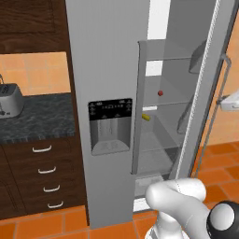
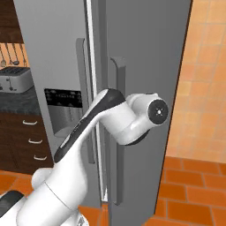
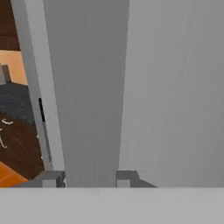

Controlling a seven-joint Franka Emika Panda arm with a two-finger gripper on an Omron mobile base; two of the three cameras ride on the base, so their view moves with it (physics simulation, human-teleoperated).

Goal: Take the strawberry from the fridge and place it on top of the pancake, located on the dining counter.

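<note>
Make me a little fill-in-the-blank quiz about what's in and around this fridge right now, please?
1. The right door of the fridge stands ____.
2. On a glass shelf inside sits the strawberry, coloured dark ____.
3. Below it, on a lower shelf, lies a small ____ item.
4. The gripper has its two fingertips on either side of the door's ____.

Missing words: open; red; yellow; handle

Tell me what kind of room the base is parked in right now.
A home kitchen, by the look of it: a tall grey fridge with one door open, a toaster on a black speckled counter, and dark wood drawers over an orange tiled floor.
</note>
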